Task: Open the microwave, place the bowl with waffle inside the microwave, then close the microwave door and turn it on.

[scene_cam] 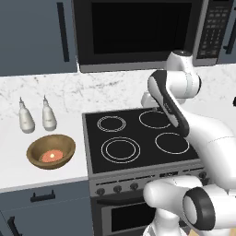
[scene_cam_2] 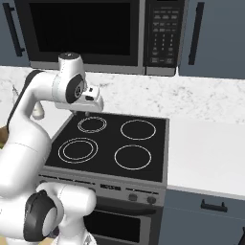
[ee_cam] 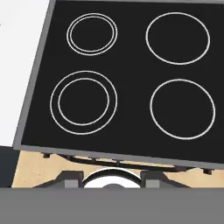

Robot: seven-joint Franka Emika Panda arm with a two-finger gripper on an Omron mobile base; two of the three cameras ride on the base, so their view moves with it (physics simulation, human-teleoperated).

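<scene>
The microwave (scene_cam: 138, 32) (scene_cam_2: 100, 33) hangs above the stove. Its door (scene_cam: 138, 30) (scene_cam_2: 79, 31) is closed, and the keypad panel (scene_cam_2: 161, 36) sits at its right. The brown wooden bowl (scene_cam: 50, 151) rests on the white counter left of the stove, with the orange-pink waffle (scene_cam: 52, 156) lying inside it. My gripper (scene_cam_2: 82, 113) (ee_cam: 111, 180) hovers over the stovetop, pointing down, below the microwave and well right of the bowl. Its fingertips (ee_cam: 72, 179) stand apart with nothing between them.
The black four-ring stovetop (scene_cam: 138, 138) (scene_cam_2: 115, 143) (ee_cam: 122, 78) lies directly under my hand. Two pale bottles (scene_cam: 26, 117) (scene_cam: 48, 115) stand on the counter behind the bowl. A white counter (scene_cam_2: 206, 153) runs to the right of the stove. Grey cabinets flank the microwave.
</scene>
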